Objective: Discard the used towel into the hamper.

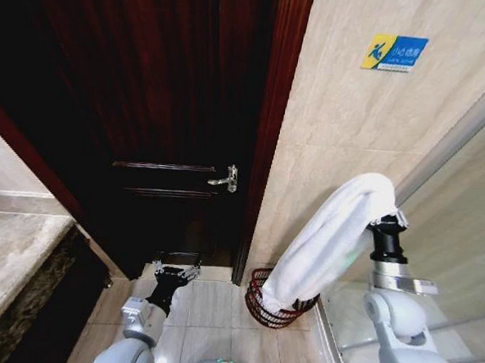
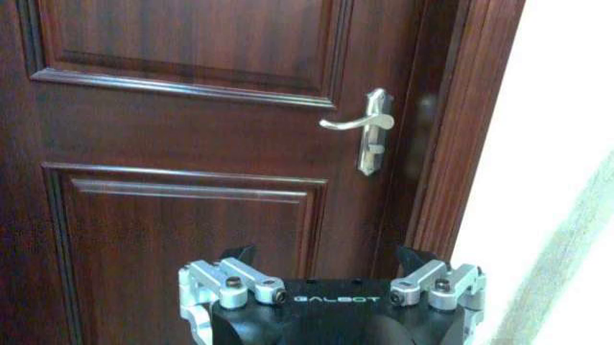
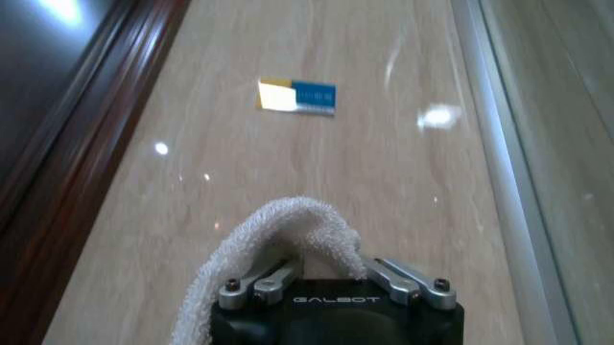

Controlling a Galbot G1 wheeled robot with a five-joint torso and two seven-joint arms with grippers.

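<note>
Holding the white towel (image 1: 331,232) pinched at its top fold, the right gripper (image 1: 385,218) is raised; the cloth hangs down-left, its lower end apparently (partly hidden) inside the hamper (image 1: 257,306). Left gripper (image 1: 175,271) idles spread near the door (image 1: 173,99)

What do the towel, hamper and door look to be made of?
Towel: white looped terry cloth, soft, draping limp from the right gripper.
Hamper: dark-red wire, likely coated metal, open ribs.
Door: dark reddish wood or veneer, glossy; handle looks like brushed metal.
</note>
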